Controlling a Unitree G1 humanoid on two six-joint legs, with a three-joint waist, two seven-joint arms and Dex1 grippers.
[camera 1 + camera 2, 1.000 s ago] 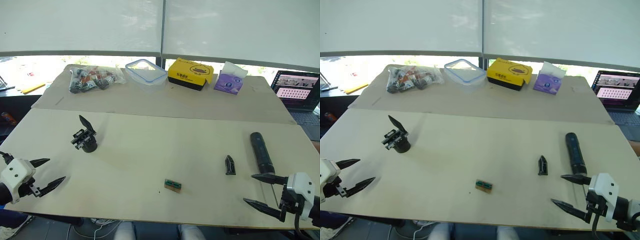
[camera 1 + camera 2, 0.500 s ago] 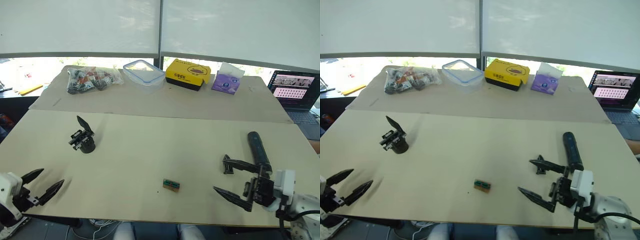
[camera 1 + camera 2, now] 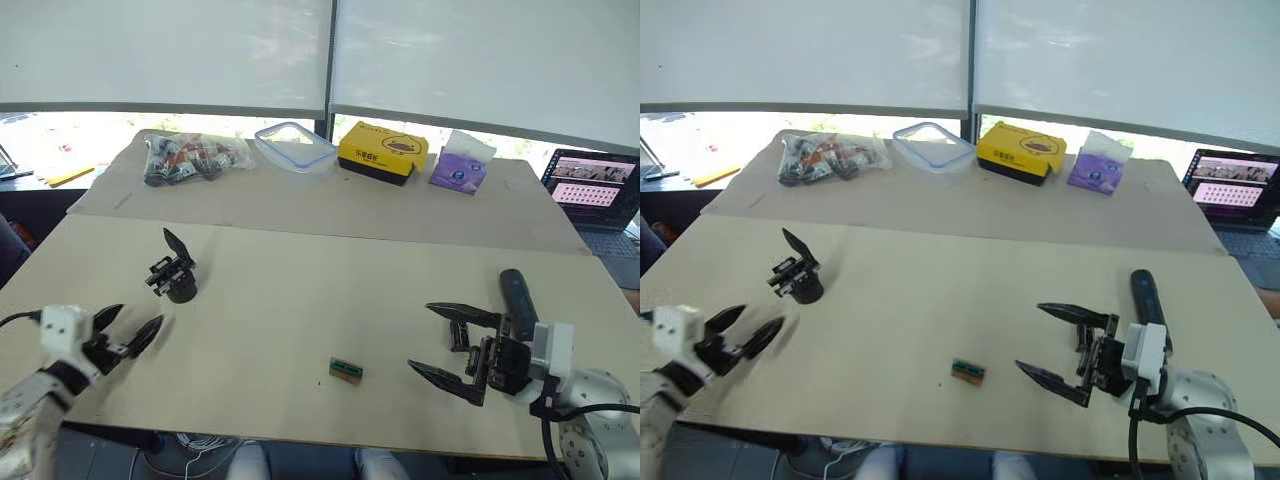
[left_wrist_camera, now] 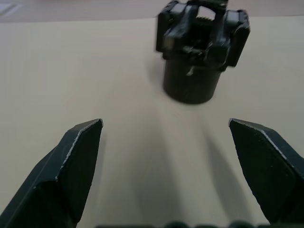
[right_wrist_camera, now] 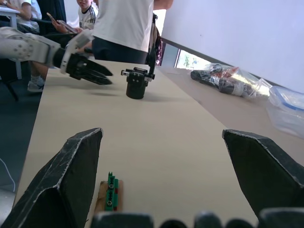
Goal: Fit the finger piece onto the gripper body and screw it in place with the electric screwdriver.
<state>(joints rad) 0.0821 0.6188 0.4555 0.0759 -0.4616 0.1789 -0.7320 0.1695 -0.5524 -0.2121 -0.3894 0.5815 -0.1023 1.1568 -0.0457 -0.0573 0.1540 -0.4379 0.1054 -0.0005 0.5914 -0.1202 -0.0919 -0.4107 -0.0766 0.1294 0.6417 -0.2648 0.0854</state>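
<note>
Right pincer [image 3: 448,342] gapes wide, empty, well above the tabletop [image 3: 300,300], overlapping the finger piece [image 3: 459,336] in view; electric screwdriver [image 3: 516,297] lies right of that. Left pincer [image 3: 128,333] open, empty, near the gripper body [image 3: 176,279] at far left. Best to bracket the finger piece squarely, then close across its thicker end.

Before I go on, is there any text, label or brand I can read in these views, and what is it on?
None can be read.
yellow box: dark print on its top and side, too small to read.
purple tissue pack: a round mark on the front, blurred.
laptop screen: rows of small pictures, no legible words.
electric screwdriver, gripper body, finger piece: no visible markings.
</note>
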